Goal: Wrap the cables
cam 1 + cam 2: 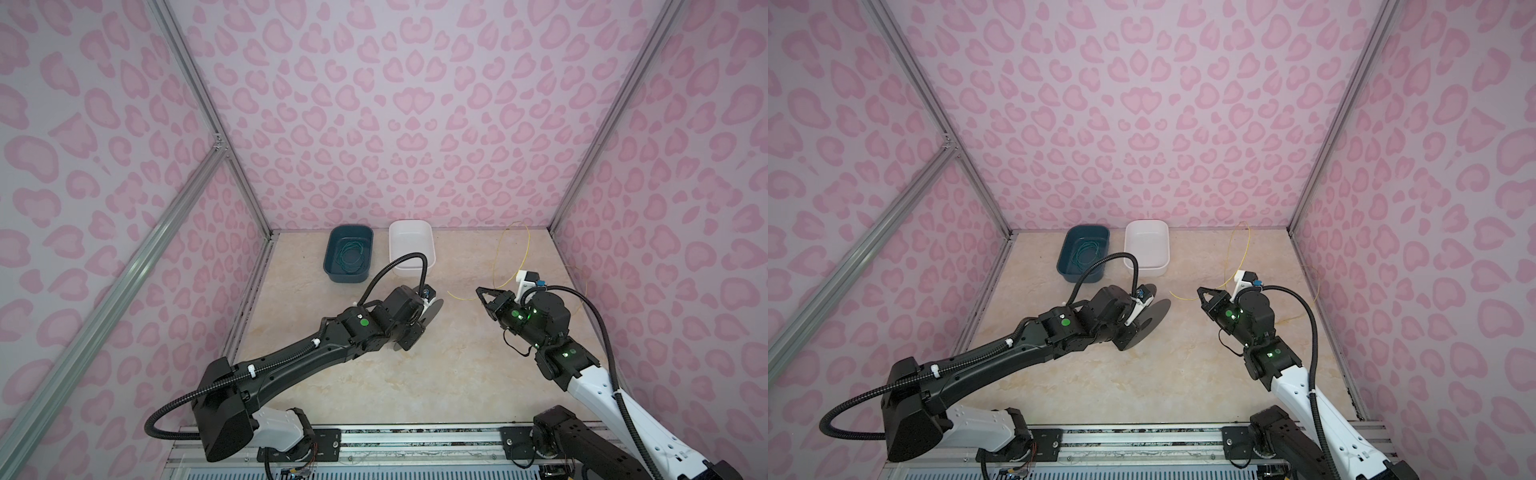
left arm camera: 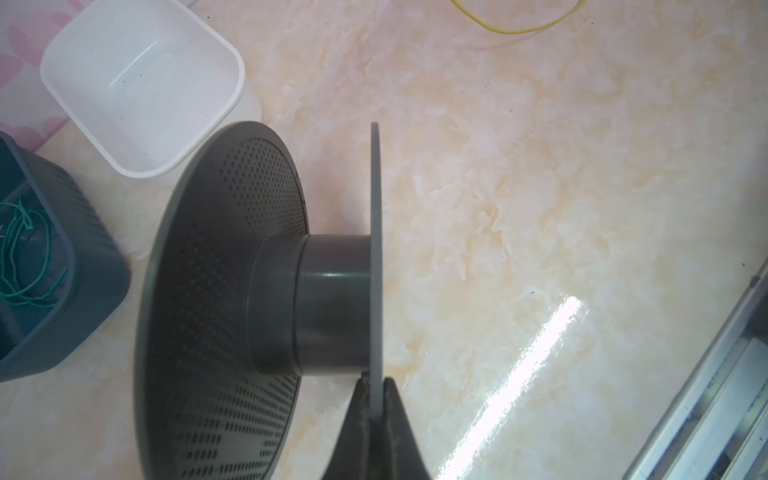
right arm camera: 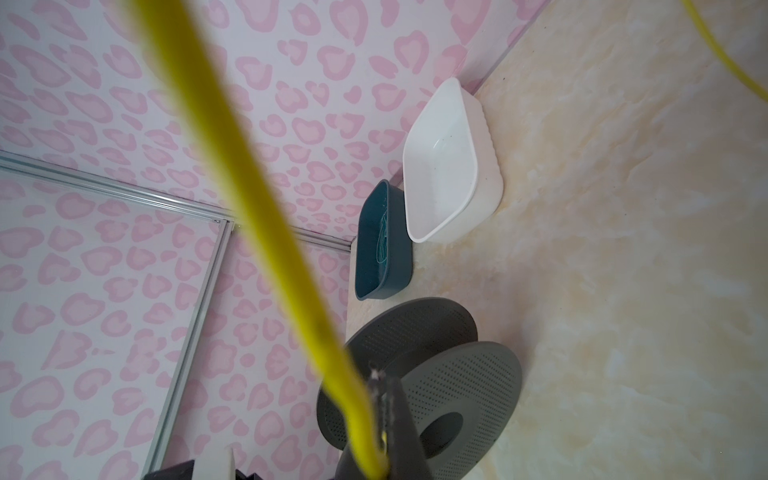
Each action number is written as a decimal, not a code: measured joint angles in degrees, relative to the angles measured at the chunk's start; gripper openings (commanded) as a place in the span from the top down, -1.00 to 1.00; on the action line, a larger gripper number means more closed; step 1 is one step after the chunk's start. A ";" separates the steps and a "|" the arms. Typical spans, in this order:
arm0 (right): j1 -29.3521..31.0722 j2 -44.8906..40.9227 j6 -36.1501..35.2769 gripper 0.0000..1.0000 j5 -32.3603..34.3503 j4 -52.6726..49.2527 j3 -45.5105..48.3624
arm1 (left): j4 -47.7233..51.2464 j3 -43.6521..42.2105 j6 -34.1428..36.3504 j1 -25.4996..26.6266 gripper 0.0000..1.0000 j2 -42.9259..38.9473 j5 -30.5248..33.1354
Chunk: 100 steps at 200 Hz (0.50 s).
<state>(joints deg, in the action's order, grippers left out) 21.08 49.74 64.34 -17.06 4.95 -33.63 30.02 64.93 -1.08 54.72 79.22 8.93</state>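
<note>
The cable, a thin yellow wire (image 1: 529, 245) (image 1: 1249, 245), loops up near the back right of the table and trails to a free end on the table (image 2: 519, 30). My right gripper (image 1: 478, 289) (image 1: 1199, 289) (image 3: 380, 378) is shut on the wire, which runs blurred past the right wrist camera (image 3: 266, 224). A grey spool (image 1: 434, 309) (image 1: 1156, 311) (image 3: 465, 386) with perforated flanges and a bare hub (image 2: 332, 299) lies on its side mid-table. My left gripper (image 2: 376, 380) is shut on the edge of one spool flange.
A dark blue bin (image 1: 331, 253) (image 1: 1064, 253) holding a coil of green wire (image 1: 351, 255) stands at the back, with an empty white bin (image 1: 392, 249) (image 1: 1128, 245) beside it. Pink patterned walls enclose the table on three sides.
</note>
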 measured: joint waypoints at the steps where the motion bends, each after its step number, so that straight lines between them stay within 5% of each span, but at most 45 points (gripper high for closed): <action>1: 0.02 0.09 -0.02 1.00 -0.04 -0.02 -0.02 | 0.00 0.00 0.07 -0.02 0.74 0.00 -0.02; 36: 2.01 3.74 -1.64 1.00 -1.25 -0.11 -2.21 | 0.22 -0.13 1.20 -0.02 0.46 -0.04 -0.15; 100: 6.64 9.33 -3.76 1.00 -2.05 0.68 -5.53 | 1.18 -1.27 2.03 -0.07 0.45 -0.81 0.72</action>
<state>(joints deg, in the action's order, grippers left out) 27.73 59.07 60.58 -19.11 5.63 -39.16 31.20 63.66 0.95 54.65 78.41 9.65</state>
